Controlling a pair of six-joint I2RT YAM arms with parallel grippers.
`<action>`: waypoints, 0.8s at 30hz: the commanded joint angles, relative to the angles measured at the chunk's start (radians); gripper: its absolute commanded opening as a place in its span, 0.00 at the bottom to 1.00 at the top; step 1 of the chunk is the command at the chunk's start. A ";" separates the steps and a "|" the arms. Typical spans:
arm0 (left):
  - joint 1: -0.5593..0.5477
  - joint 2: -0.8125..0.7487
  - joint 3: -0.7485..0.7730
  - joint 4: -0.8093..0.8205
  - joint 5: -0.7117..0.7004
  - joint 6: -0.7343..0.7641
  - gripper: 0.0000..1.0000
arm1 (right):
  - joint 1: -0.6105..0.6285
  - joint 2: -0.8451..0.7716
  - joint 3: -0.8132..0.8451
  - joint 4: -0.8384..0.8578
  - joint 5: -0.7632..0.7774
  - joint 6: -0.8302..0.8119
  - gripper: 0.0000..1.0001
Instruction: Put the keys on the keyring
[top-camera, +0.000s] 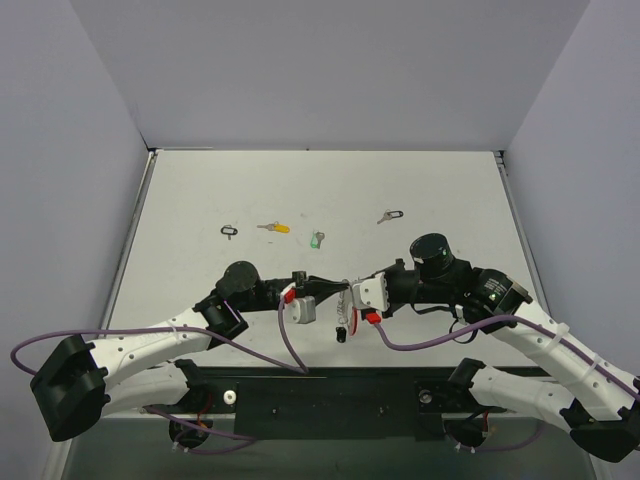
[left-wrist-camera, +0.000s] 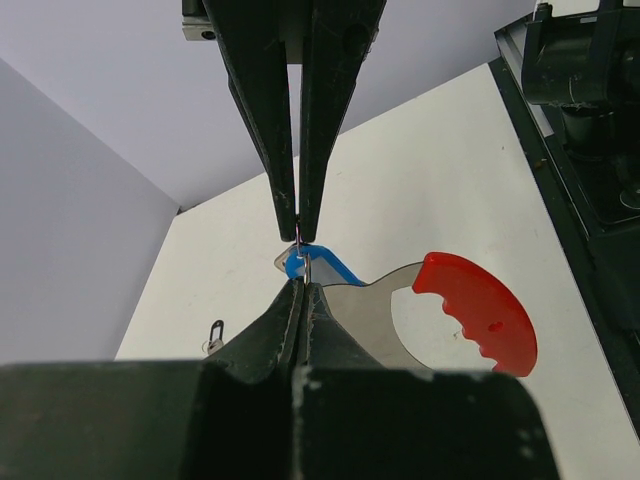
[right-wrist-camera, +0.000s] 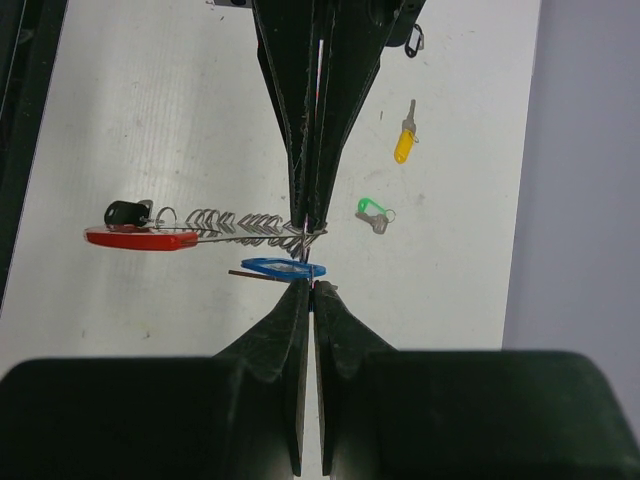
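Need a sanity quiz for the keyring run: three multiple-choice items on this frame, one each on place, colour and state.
1. Where is the blue-tagged key?
A) lying far from both grippers
B) between the left gripper and the right gripper
C) hidden from every view

2. What colour is the curved tag on the keyring?
A) red
B) white
C) purple

3. How do the two grippers' jaws stand?
A) both open
B) left open, right shut
C) both shut

Answers:
1 B: both wrist views show it right where the fingertips meet.
2 A: the left wrist view shows it plainly red.
3 C: each wrist view shows both pairs of fingers pressed together.
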 joint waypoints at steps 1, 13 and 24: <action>-0.004 -0.010 0.004 0.073 -0.006 -0.007 0.00 | 0.014 0.005 -0.001 0.028 -0.001 0.016 0.00; -0.007 -0.008 0.001 0.077 -0.023 -0.010 0.00 | 0.019 0.006 0.002 0.017 0.002 0.006 0.00; -0.005 -0.013 0.001 0.077 -0.026 -0.009 0.00 | 0.019 0.003 0.005 0.009 0.015 -0.002 0.00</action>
